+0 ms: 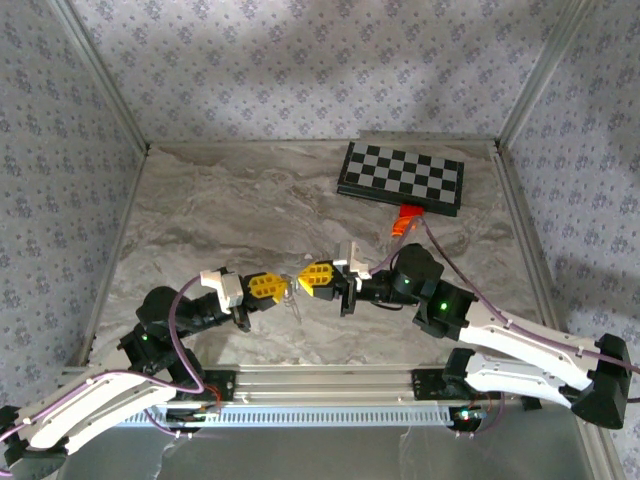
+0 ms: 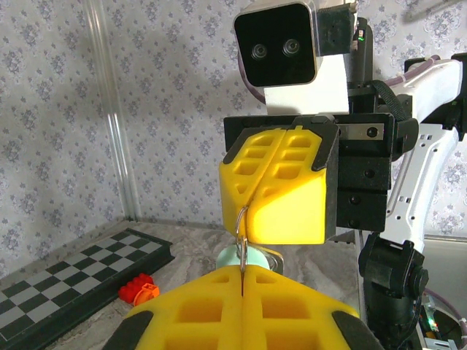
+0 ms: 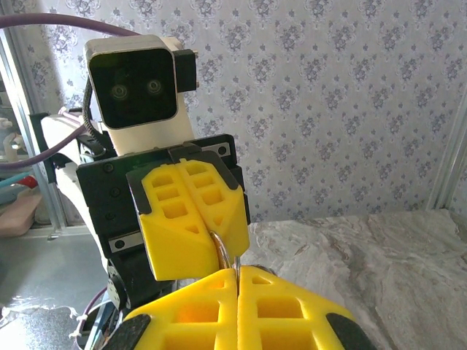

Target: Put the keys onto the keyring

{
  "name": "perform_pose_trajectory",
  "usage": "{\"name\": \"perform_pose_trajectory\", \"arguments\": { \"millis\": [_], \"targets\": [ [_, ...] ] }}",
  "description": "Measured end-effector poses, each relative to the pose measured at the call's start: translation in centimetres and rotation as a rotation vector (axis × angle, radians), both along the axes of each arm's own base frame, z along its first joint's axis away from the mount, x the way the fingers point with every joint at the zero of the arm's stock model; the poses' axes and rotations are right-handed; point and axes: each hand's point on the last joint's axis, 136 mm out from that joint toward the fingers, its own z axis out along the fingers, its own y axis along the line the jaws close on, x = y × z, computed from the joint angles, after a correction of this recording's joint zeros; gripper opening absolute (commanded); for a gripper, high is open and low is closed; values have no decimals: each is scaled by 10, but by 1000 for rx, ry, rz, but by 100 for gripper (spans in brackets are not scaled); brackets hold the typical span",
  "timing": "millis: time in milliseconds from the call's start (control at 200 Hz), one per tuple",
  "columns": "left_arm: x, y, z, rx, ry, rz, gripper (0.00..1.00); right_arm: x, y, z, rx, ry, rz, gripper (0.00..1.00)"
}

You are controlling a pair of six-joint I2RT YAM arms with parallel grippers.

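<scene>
The thin pale metal keyring (image 1: 291,290) is held above the grey marbled bench (image 1: 200,220), in the middle of the near half, between the two pincers, which meet nose to nose. From the left wrist camera the keyring (image 2: 239,237) shows almost edge-on as a narrow upright arc. Its flat plane stands on edge and runs along the line from one pincer to the other. The right wrist camera shows the keyring (image 3: 225,251) as the same slim upright curve. From above, a fine bit of wire or chain droops from it toward the bench.

A small key with a teal-green head (image 2: 235,257) sits just under the opposite pincer's pads, right beside the ring, with a pale metal part next to it. Which way its tip points, and whether it is threaded on the ring, I cannot tell.

The left pincer (image 1: 283,287) is fully closed, its yellow foam pads pressed together on the near edge of the ring (image 2: 242,275). The right pincer (image 1: 303,280) is closed as well, its pads clamped on the ring's other edge (image 3: 237,271).

Well apart, at the far right of the bench, lie a black-and-white chequered board (image 1: 402,177) and, just in front of it, a small orange block (image 1: 404,220).
</scene>
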Motion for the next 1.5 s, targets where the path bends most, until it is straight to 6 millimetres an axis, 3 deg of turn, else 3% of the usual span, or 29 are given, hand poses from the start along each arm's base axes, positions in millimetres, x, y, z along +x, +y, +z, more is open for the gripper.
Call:
{"name": "perform_pose_trajectory", "arguments": {
  "millis": [1499],
  "targets": [
    [2,0,0,4,-8,13,0,0,-1,3,26,29,-3,0]
  ]
}}
